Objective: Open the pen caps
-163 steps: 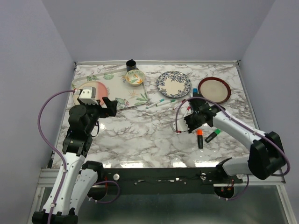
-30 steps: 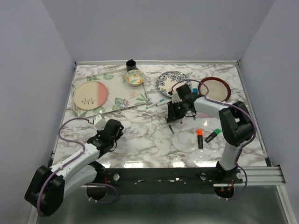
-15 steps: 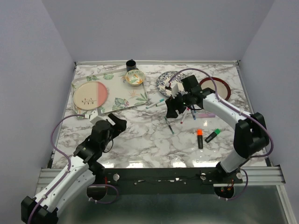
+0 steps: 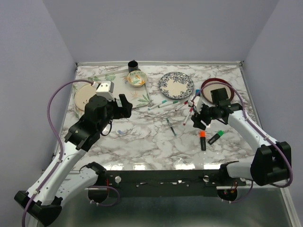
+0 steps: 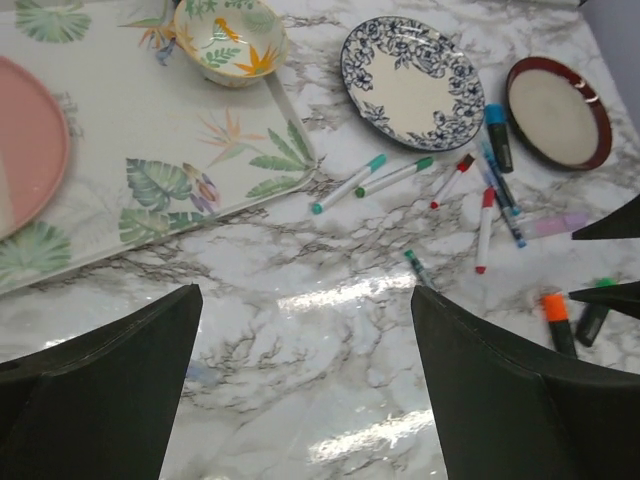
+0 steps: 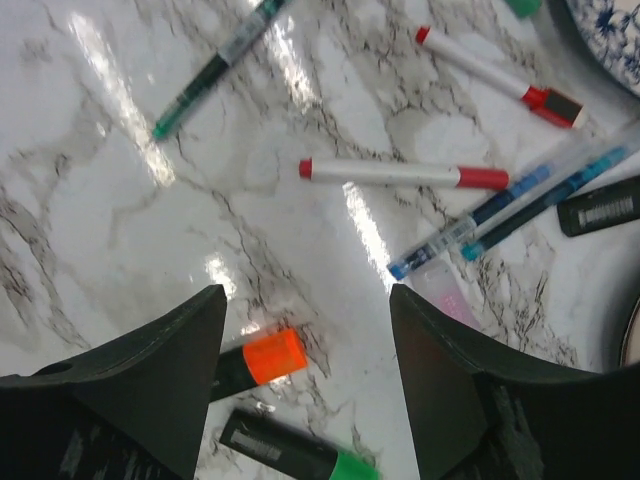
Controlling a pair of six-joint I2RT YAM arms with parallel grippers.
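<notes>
Pens (image 5: 484, 235): lying scattered at the right-centre of the table (image 5: 300, 400), near the blue plate (image 5: 410, 75). Pen caps (image 6: 275, 355): apparently sitting on most. Left gripper (image 5: 305, 295), right gripper (image 6: 307, 295): both hovering, jaws apart, gripping nothing. Uncapping seemingly remaining.

Your grey-veined white marble table (image 4: 142, 142) shows glare toward 6 o'clock; plain lilac walls (image 4: 165, 28) close it in at 9, 12 and 3 o'clock.
</notes>
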